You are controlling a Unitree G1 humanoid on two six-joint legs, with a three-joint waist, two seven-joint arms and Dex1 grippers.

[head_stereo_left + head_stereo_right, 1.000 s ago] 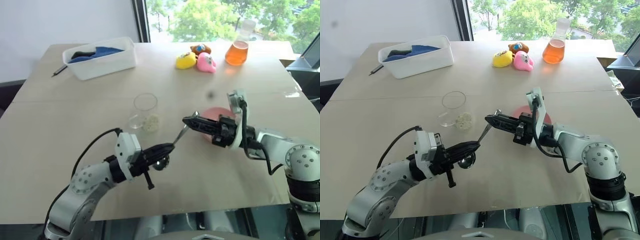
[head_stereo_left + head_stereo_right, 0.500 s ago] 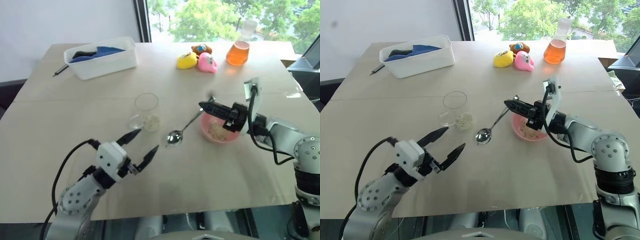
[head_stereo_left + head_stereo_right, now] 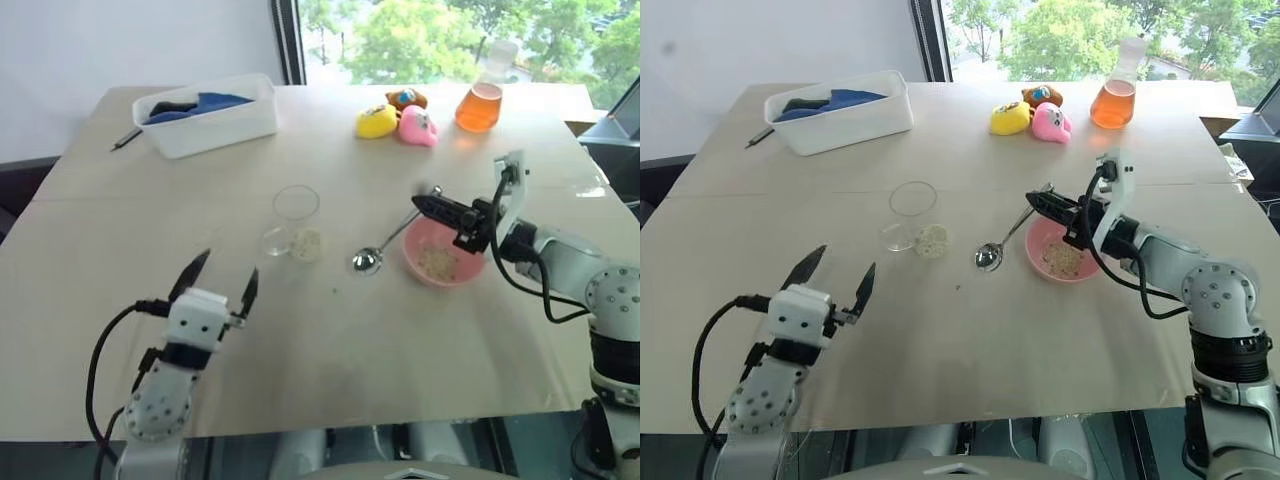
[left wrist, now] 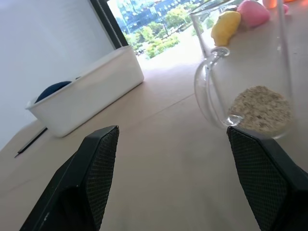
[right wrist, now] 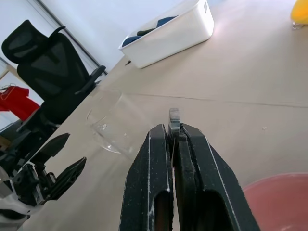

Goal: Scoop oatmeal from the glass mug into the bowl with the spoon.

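The glass mug stands mid-table with oatmeal heaped in its bottom; the left wrist view shows the mug close ahead. To its right sits the pink bowl, with some flakes inside. My right gripper hovers over the bowl's left rim, shut on the handle end of the spoon. The spoon slants down to the table between mug and bowl. My left gripper is open and holds nothing, near the front left, short of the mug.
A white tub holding blue cloth stands at the back left, a dark pen beside it. Yellow and pink toys and an orange-liquid flask stand at the back right. An office chair is off the table's left side.
My left gripper let go of the spoon's bowl end, opened wide and drew back to the left. My right gripper carried the spoon to the right, over the bowl's rim.
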